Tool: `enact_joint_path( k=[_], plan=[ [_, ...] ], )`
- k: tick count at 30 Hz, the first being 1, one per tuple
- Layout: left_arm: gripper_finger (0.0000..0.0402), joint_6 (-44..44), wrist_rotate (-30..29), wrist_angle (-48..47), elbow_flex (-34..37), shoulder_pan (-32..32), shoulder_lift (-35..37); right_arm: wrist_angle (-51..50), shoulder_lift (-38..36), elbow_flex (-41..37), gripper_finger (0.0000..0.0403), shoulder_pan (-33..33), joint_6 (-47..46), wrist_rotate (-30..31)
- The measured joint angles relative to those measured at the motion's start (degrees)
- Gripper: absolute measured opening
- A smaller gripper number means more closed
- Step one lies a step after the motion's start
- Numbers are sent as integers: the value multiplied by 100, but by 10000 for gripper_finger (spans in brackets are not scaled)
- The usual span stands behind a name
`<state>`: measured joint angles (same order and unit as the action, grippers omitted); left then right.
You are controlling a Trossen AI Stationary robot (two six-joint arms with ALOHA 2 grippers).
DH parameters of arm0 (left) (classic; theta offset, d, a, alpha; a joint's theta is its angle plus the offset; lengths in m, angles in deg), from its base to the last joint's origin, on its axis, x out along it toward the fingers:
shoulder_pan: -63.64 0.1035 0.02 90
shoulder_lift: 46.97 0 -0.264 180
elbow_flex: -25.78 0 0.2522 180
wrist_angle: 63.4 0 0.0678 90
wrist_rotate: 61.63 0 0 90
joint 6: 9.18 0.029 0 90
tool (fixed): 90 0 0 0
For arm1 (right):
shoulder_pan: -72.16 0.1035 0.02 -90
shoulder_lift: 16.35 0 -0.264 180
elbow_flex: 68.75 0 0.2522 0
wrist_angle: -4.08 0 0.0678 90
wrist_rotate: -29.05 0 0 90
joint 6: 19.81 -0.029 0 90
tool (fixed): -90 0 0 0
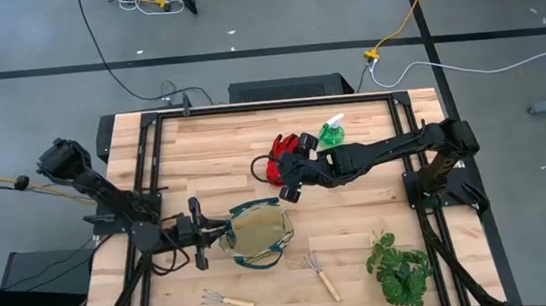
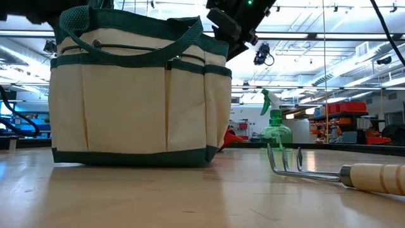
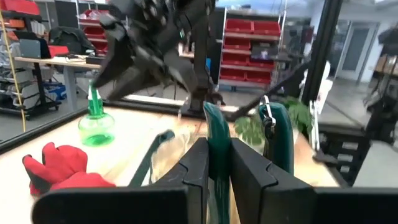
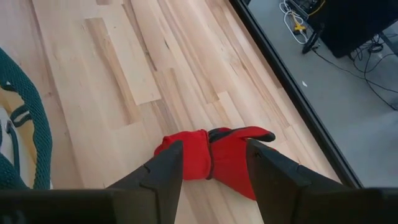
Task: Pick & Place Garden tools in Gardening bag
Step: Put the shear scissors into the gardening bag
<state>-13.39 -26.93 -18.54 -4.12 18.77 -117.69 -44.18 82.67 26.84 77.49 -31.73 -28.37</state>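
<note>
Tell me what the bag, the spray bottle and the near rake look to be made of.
Gardening bag: soft woven cloth, likely canvas, matte cream with dark green webbing trim; stitched pockets show.
Spray bottle: translucent green plastic, glossy; the room shows through it. The nozzle looks like lighter plastic.
Rake: bare shiny metal tines, probably steel, and a pale rounded handle with a wood-like look.

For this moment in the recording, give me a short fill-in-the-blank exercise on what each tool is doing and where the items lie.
1. The left tool is shut on the bag's green ____.
2. The right tool hangs open above the red ____.
3. The spray bottle stands ____ the bag.
4. Two rakes lie on the ____.

Missing words: rim; glove; outside; table
</note>
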Motion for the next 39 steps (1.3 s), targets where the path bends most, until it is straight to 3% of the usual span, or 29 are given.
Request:
enact_joint_path(
  k=[17,29,39],
  plan=[
    [48,-249,-167,198,2,-39,-799,111,0,0,178,2,41,-4],
    [51,-292,-268,154,2,-39,-815,109,0,0,178,2,42,-4],
    [73,-273,50,85,2,-37,-813,109,0,0,178,2,44,-7]
  ],
)
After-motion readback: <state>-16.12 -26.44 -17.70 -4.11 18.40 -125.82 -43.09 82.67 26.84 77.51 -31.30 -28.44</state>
